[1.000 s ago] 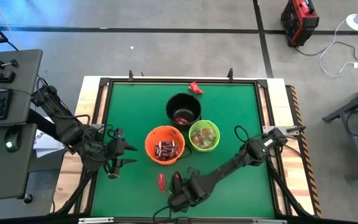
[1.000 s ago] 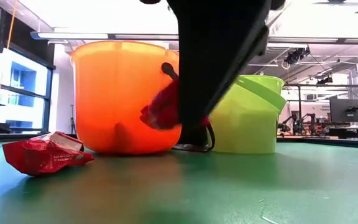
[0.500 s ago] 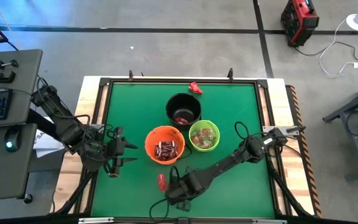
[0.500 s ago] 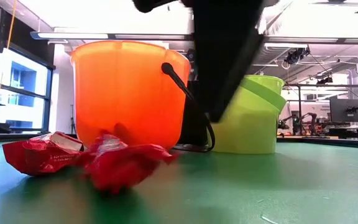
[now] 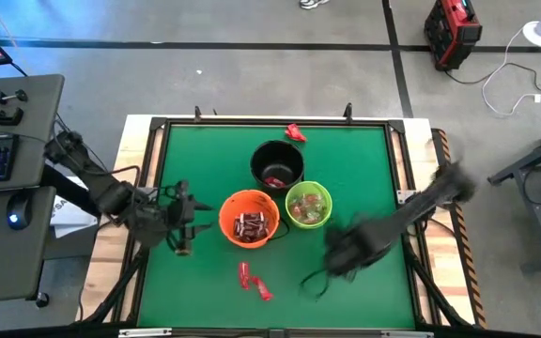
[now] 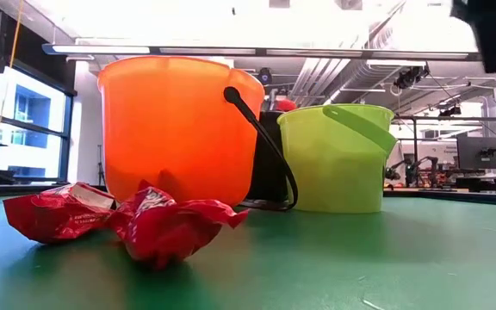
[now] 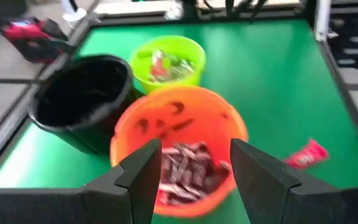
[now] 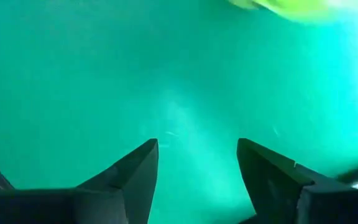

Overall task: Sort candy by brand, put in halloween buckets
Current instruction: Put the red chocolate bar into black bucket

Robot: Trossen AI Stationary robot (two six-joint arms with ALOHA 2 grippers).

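Three halloween buckets stand mid-table: black (image 5: 277, 164), orange (image 5: 249, 218) and lime green (image 5: 308, 205), each with candy inside. Two red-wrapped candies (image 5: 245, 274) (image 5: 263, 291) lie side by side on the mat in front of the orange bucket, also seen in the low view (image 6: 58, 211) (image 6: 175, 226). A third red candy (image 5: 295, 132) lies at the far edge. My left gripper (image 5: 184, 230) hovers open left of the orange bucket (image 7: 179, 155). My right gripper (image 8: 197, 168), blurred in the high view (image 5: 325, 268), is open above bare mat, right of the two candies.
The green mat (image 5: 374, 160) has a raised dark frame around it. Free mat lies at the far right and near left. A desk with keyboard and mouse (image 5: 7, 160) stands beyond the table's left edge.
My right gripper has opened and let go of a red candy, which has fallen to the mat beside the other red candy in front of the orange bucket. The gripper has then swung quickly toward the table's right edge, away from the candies.
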